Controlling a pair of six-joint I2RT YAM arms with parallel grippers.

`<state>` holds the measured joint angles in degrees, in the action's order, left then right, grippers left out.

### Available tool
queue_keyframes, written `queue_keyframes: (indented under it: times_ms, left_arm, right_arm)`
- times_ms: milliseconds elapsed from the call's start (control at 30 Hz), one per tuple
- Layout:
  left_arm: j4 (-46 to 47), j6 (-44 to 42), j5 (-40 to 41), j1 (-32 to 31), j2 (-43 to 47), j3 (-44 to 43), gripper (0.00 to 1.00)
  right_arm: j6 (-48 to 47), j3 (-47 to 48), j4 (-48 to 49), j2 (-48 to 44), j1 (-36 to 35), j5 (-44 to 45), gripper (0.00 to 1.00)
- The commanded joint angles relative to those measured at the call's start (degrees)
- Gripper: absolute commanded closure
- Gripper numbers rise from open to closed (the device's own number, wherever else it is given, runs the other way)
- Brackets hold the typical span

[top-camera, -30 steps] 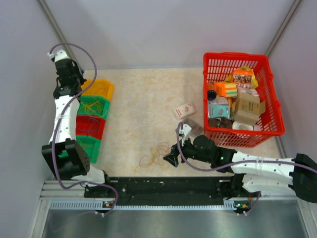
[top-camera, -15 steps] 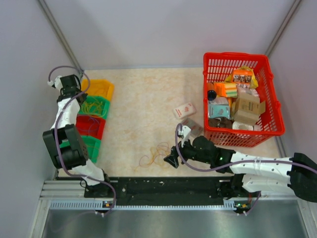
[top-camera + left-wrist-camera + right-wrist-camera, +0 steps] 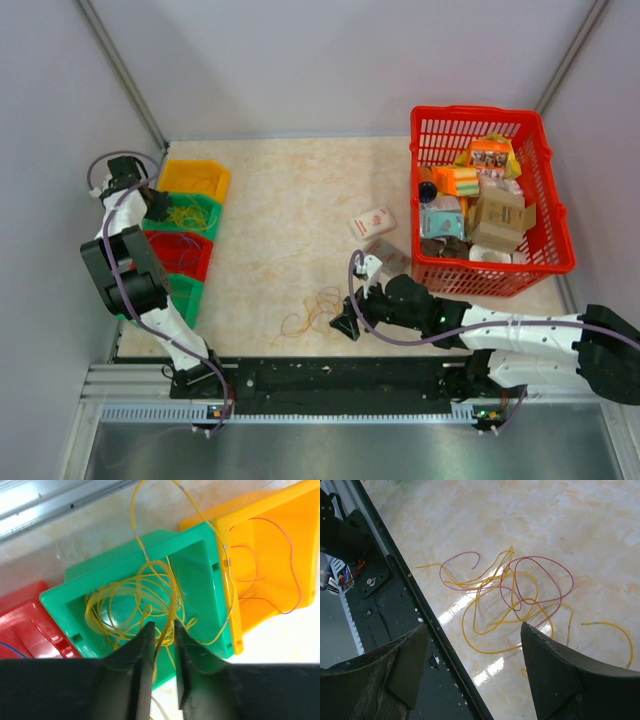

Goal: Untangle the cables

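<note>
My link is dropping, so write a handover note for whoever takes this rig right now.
Left claw: nearly closed over the green bin, a yellow strand running into it; grip unclear.
Right claw: open, above the tangle on the table.
Done: yellow cables lie in the green bin, a reddish cable in the yellow bin.
To do: separate and sort the yellow and reddish tangle.

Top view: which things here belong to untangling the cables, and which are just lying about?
Job:
- tangled cables on the table
- yellow cables in the green bin
- yellow bin and red bin beside it

Lying about:
- red basket of boxes
- small carton on the table
</note>
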<state>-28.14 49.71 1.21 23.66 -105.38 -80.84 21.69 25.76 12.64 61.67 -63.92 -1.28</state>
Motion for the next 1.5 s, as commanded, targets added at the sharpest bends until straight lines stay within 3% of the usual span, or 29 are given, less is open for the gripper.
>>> queue_keyframes:
  times_ms: [0,100,167,233,333,400,500,567,667,800,867,900,967,1067,1167,1300,1400,1467]
  left_arm:
    - [-1.22,2.14,-3.41,0.25,5.78,0.14,0.6]
    - [-1.22,2.67,-4.37,0.25,11.41,3.92,0.33]
    - [-1.21,3.37,-5.25,0.25,15.01,6.56,0.07]
    - [-1.04,3.11,-7.44,0.16,19.06,8.93,0.01]
    - [-1.39,1.8,-9.47,-1.59,25.46,11.22,0.01]
    - [-2.18,-1.35,-7.99,-6.4,31.08,12.54,0.05]
    - [-0.53,-9.77,-4.11,-18.7,41.19,18.41,0.22]
    - [4.13,-14.45,-9.97,-26.08,47.35,25.7,0.37]
    - [5.38,-16.84,-17.18,-32.34,53.86,35.37,0.41]
    - [6.69,-16.14,-23.61,-39.29,58.79,44.96,0.43]
    - [9.06,-14.22,-25.38,-41.75,61.08,48.39,0.49]
    - [10.81,-12.99,-26.43,-43.07,61.26,49.97,0.52]
    - [12.23,-10.96,-26.44,-46.49,59.34,50.69,0.53]
    - [12.76,-9.2,-24.34,-52.29,53.99,49.9,0.38]
    - [16.09,-7.36,-23.11,-55.64,48.62,49.64,0.37]
    - [17.32,-5.07,-20.99,-56.88,41.85,48.58,0.42]
    - [19.0,-5.06,-18.01,-57.06,40.79,48.41,0.5]
    - [20.57,-5.85,-17.12,-56.97,39.82,47.88,0.55]
  right_arm:
    - [0.63,1.93,2.91,0.73,0.55,-0.92,0.27]
    - [1.24,1.93,3.26,0.91,0.64,-1.53,0.27]
    - [1.25,2.28,3.09,1.17,0.55,-1.71,0.27]
    - [1.42,2.89,2.13,1.43,0.55,-1.62,0.27]
    - [1.25,4.91,-2.0,2.75,0.64,-0.31,0.27]
    - [0.55,6.75,-4.98,4.5,0.55,0.31,0.27]
    - [1.32,8.87,-7.72,6.53,0.73,1.1,0.27]
    - [4.65,9.66,-8.77,6.88,1.43,3.82,0.27]
    - [10.81,11.41,-11.49,8.46,3.01,6.1,0.27]
    - [14.16,12.65,-11.15,11.71,3.63,3.92,0.41]
    - [15.21,11.95,-9.84,13.03,3.54,2.78,0.52]
    - [16.0,11.34,-8.87,13.47,3.54,1.99,0.57]
    - [17.85,9.32,-6.86,13.91,3.63,1.63,0.58]
    - [19.87,7.12,-4.13,15.4,3.63,-1.0,0.56]
    - [19.79,7.11,-1.84,17.34,3.54,-1.27,0.65]
    - [18.74,8.78,-2.63,18.05,3.54,-2.15,0.81]
    - [18.21,8.34,-3.93,16.21,3.54,-1.19,1.0]
    - [17.34,7.38,-5.08,13.67,3.63,-0.74,1.0]
